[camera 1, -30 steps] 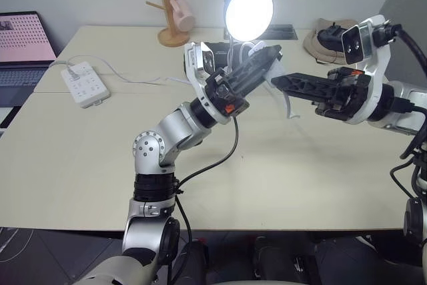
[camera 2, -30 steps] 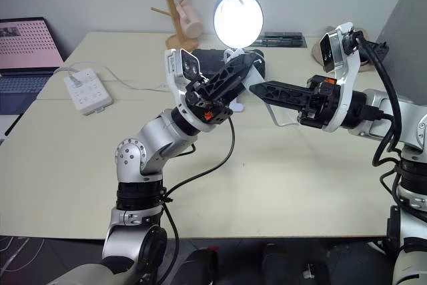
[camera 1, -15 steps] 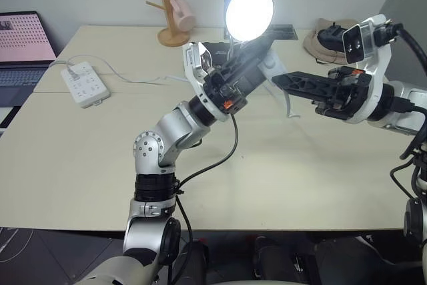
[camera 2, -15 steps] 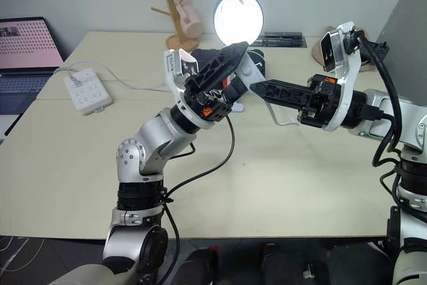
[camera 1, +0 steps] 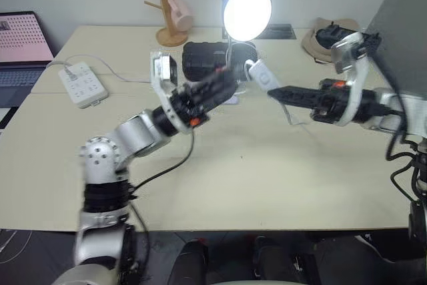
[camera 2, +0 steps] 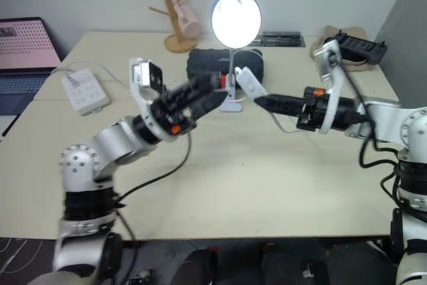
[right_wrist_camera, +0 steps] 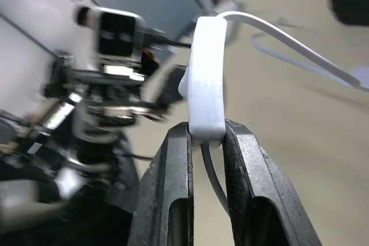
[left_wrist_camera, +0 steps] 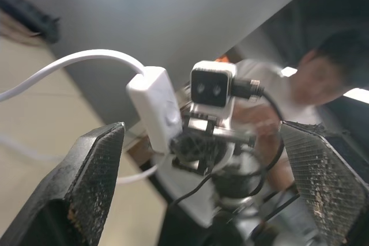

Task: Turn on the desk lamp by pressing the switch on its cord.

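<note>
Your right gripper (right_wrist_camera: pixel 204 142) is clamped on the lower end of the switch (camera 2: pixel 246 83), holding it up just in front of the lit desk lamp (camera 2: pixel 235 19). Your left gripper (camera 2: pixel 207 95) stands wide apart beside the switch, touching nothing, and the cord (right_wrist_camera: pixel 288 41) arcs away from the switch's top.

Left gripper (left_wrist_camera: pixel 202 200) fingers spread wide, arm reaching rightward; right gripper (right_wrist_camera: pixel 206 136) clamped tight, arm extended toward the left one.
</note>
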